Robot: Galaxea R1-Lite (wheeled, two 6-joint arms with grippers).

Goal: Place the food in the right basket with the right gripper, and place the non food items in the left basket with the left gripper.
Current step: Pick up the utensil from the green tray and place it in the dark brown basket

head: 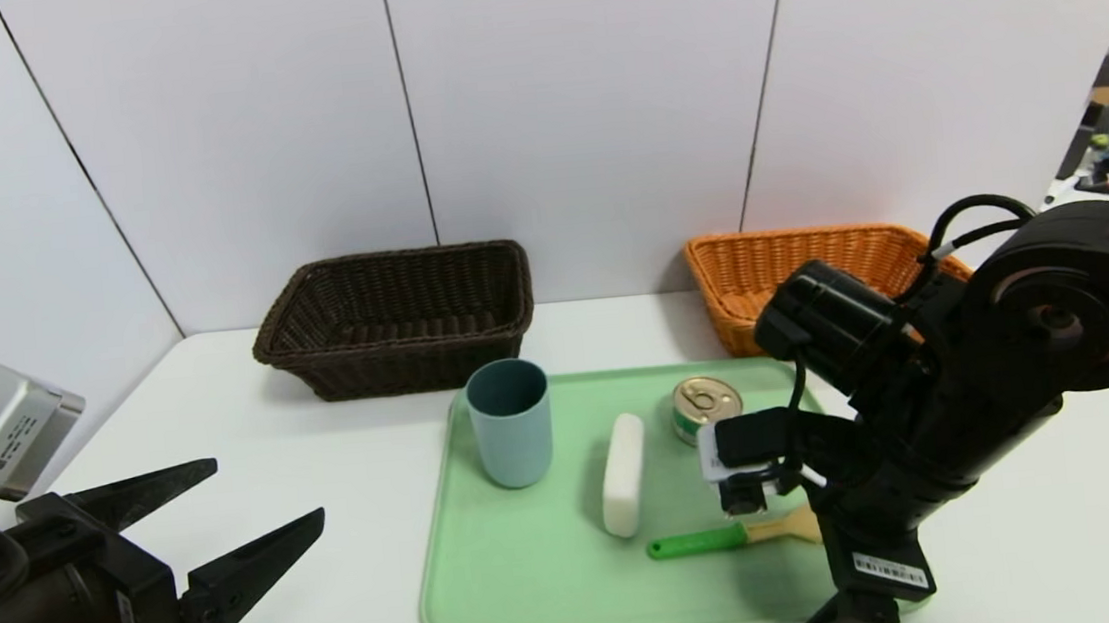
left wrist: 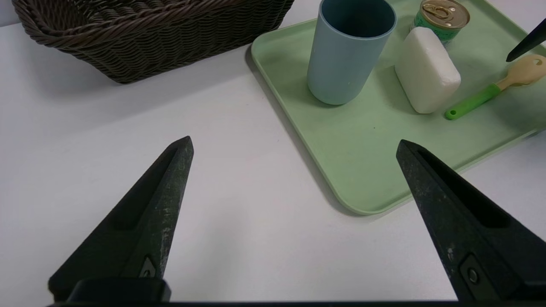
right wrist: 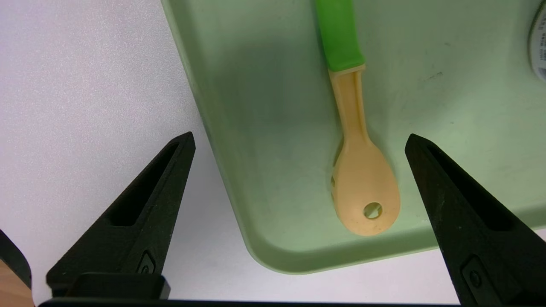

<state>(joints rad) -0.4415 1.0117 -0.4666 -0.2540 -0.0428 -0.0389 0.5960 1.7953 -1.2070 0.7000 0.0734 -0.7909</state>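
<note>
Table (head: 313, 533), white and flat, is carrying everything here. A pale green rectangular plastic tray (head: 528, 585) is lying near its middle. Behind the tray, a dark brown woven wicker basket (head: 395, 320) is sitting to the left by the wall, and an orange woven wicker basket (head: 762, 268) is sitting to the right, partly hidden by the right arm.

The left gripper (head: 270, 502) is raised above the table's left edge, well apart from the tray, its two black fingers spread wide with nothing between them. The right gripper (right wrist: 298, 140) is pointing steeply down over the tray's near right corner, its fingers likewise standing wide apart and gripping nothing.

On the tray, a blue-grey plastic cup (head: 511, 421) is standing upright at the far left. A white oblong bar of soap (head: 623, 474) is lying beside it. A small round tin can with a gold pull-tab lid and green label (head: 705, 407) is standing just right of the soap. A beige spoon with a bright green handle (right wrist: 356, 170) is lying flat near the front, its bowl showing between the right gripper's open fingers, apart from both.
</note>
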